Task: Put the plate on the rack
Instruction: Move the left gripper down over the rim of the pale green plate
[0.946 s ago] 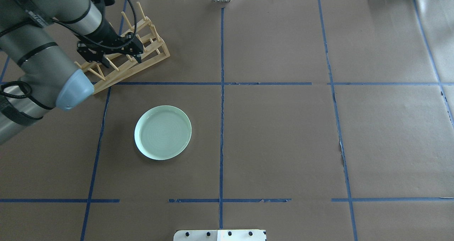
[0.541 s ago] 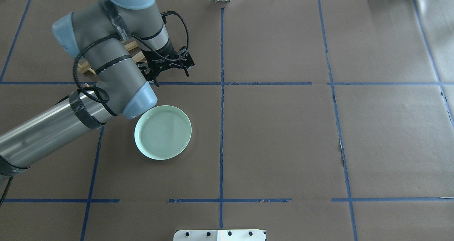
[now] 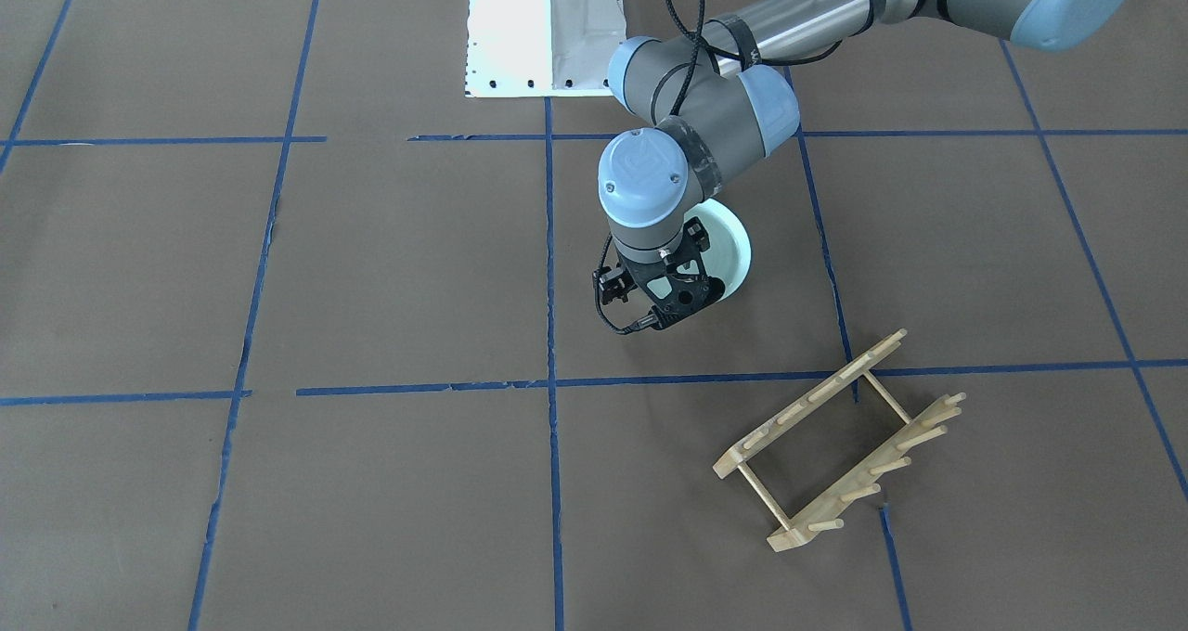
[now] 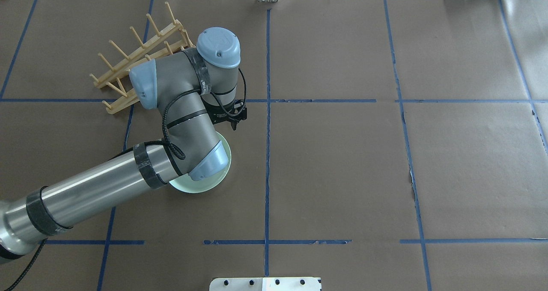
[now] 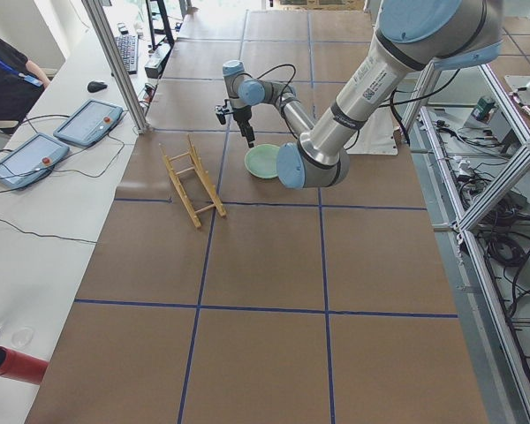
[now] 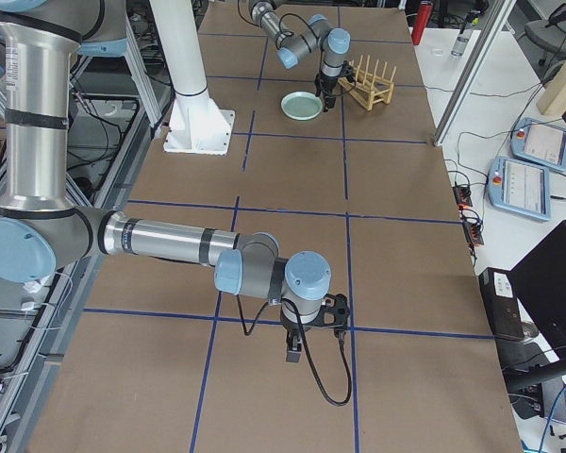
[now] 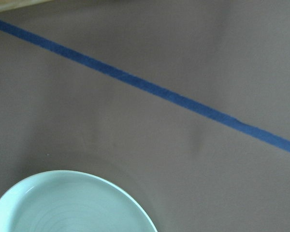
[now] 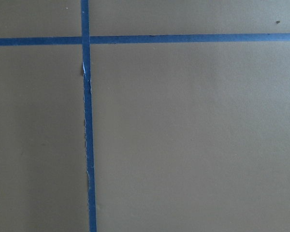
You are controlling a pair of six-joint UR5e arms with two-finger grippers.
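Well, nothing's done yet: plate (image 4: 200,187) lies flat on tabletop (image 4: 342,175), rack (image 4: 128,64) empty at its 11 o'clock. We see left gripper (image 3: 668,311) hover approx. at plate's 1 o'clock; its fingers are open; can't tell if those of right gripper (image 6: 304,344) are.

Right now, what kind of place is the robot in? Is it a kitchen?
Probably a robot test lab, not a kitchen. The table is covered in brown paper marked with blue tape lines, and control tablets and cables sit alongside it.
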